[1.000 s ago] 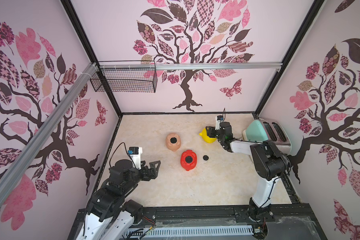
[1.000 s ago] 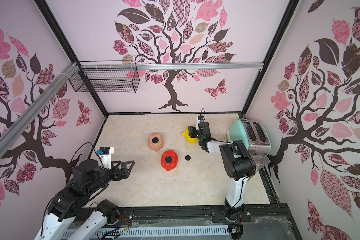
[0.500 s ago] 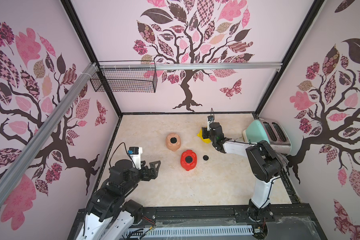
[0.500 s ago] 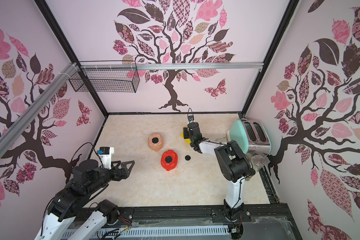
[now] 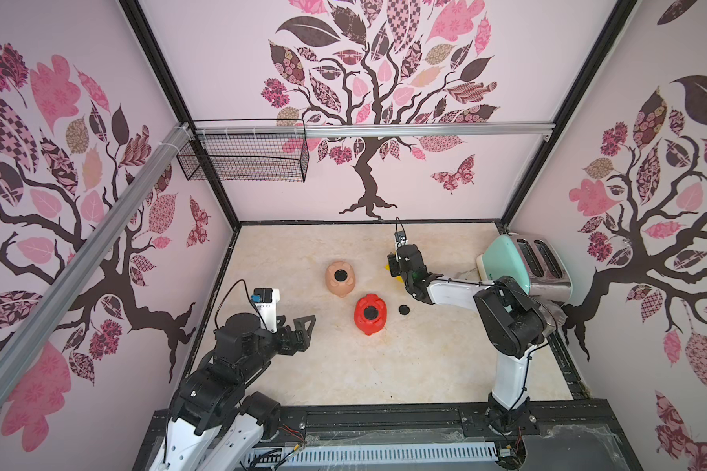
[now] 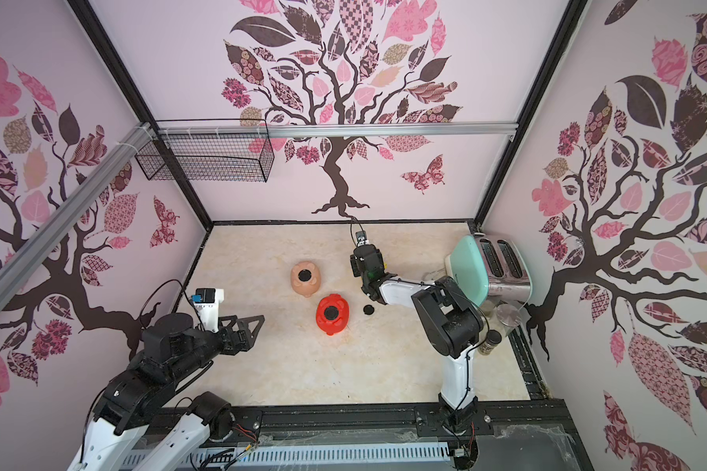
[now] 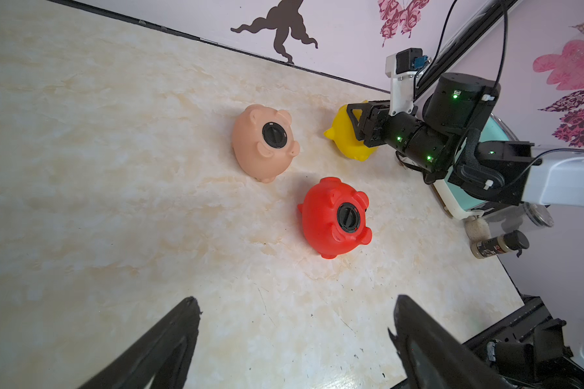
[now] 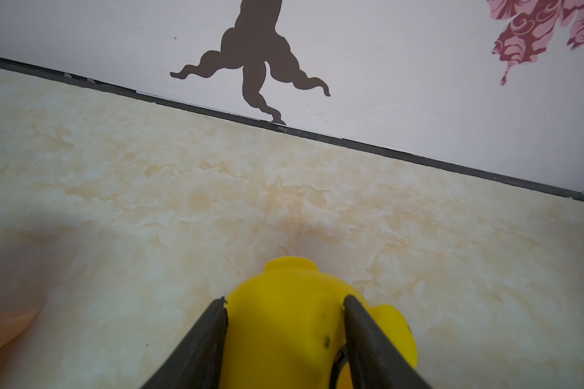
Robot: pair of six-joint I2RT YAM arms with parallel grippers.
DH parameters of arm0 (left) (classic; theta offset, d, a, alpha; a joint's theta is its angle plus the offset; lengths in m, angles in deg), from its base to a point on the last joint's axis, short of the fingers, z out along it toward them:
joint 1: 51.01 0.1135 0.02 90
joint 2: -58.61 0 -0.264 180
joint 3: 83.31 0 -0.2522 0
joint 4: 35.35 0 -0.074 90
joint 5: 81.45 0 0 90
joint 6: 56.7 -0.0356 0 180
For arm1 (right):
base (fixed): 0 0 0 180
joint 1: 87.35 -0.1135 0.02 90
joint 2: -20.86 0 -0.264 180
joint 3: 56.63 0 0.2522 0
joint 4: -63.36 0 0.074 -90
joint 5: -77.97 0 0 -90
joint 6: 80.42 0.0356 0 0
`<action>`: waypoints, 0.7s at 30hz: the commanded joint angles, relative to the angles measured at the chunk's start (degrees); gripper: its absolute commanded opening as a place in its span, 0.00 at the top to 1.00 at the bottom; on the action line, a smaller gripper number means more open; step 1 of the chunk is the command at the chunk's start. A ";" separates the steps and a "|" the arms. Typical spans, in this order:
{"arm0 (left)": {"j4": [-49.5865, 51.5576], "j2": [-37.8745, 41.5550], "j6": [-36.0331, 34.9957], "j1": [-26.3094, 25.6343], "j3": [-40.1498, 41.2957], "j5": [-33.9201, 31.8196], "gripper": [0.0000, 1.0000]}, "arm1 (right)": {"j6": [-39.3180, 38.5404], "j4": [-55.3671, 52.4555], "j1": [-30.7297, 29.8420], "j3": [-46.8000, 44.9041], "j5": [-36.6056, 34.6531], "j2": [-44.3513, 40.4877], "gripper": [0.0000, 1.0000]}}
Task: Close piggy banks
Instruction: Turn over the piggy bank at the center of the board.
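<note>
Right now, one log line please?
right gripper: shut on yellow plastic pig | left gripper: open | peach-pink plastic pig, red plastic pig: plugged | round black plug: loose

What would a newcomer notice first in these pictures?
Probably the bright red piggy bank belly-up mid-table, with the peach-pink piggy bank just behind it, both with black plugs in their bellies. Then the right gripper clamped on the yellow piggy bank nearer the back wall, and the mint-green toaster at the right edge.
</note>
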State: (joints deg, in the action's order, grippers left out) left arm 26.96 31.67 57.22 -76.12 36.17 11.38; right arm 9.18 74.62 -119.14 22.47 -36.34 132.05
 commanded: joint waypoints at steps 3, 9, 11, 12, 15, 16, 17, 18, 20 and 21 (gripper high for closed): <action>-1.14 0.24 -0.63 0.05 0.33 -0.19 0.08 | -1.08 -9.94 -1.06 -1.45 -3.07 3.73 0.43; -1.18 0.12 -0.63 0.05 0.36 -0.13 0.08 | -1.77 -9.72 -2.78 -1.72 -5.20 3.69 0.44; -1.14 0.02 -0.63 0.05 0.35 -0.12 0.08 | -1.88 -9.55 -3.35 -2.01 -5.51 3.68 0.44; -1.19 0.02 -0.64 0.05 0.28 -0.18 0.08 | -1.81 -9.55 -3.69 -2.07 -5.55 3.76 0.44; -1.18 0.11 -0.63 0.05 0.31 -0.19 0.08 | -1.53 -9.76 -4.33 -2.04 -5.61 4.02 0.43; -1.18 0.12 -0.63 0.05 0.33 -0.16 0.08 | -1.44 -9.85 -4.61 -1.89 -5.57 4.03 0.44; -1.17 0.07 -0.63 0.05 0.32 -0.10 0.08 | -1.46 -9.82 -4.74 -1.80 -5.56 4.04 0.43; -1.18 0.08 -0.64 0.05 0.34 -0.19 0.08 | -1.62 -9.90 -5.08 -1.73 -5.73 3.98 0.43; -1.23 -0.03 -0.63 0.05 0.31 -0.19 0.08 | -1.61 -9.99 -5.38 -1.60 -5.71 3.61 0.43; -1.16 0.04 -0.64 0.05 0.33 -0.19 0.08 | -1.60 -10.03 -5.43 -1.54 -5.50 3.30 0.43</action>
State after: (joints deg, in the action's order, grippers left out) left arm 26.96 31.67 57.22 -76.12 36.17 11.38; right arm 6.93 71.43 -124.17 22.05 -43.36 133.96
